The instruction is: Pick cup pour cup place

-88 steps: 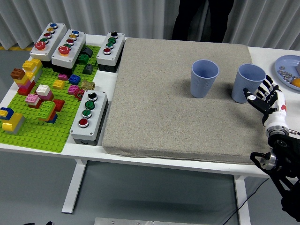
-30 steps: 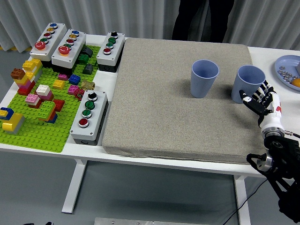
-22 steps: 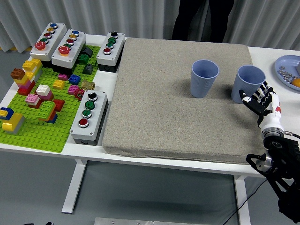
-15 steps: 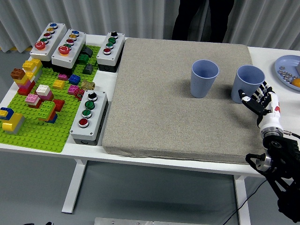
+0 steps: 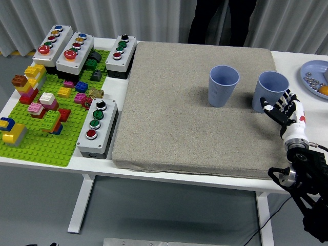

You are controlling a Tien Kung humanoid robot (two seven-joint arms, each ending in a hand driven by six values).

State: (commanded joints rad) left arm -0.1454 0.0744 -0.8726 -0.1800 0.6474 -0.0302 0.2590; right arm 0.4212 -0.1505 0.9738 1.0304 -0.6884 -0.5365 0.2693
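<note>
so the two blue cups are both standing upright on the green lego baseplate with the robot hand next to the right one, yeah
Not quite. Both blue cups, the left one and the right one, stand upright on the grey mat, not on the green baseplate, which lies at the table's left side. The right robot hand is indeed next to the right cup. The head view shows this.
</note>
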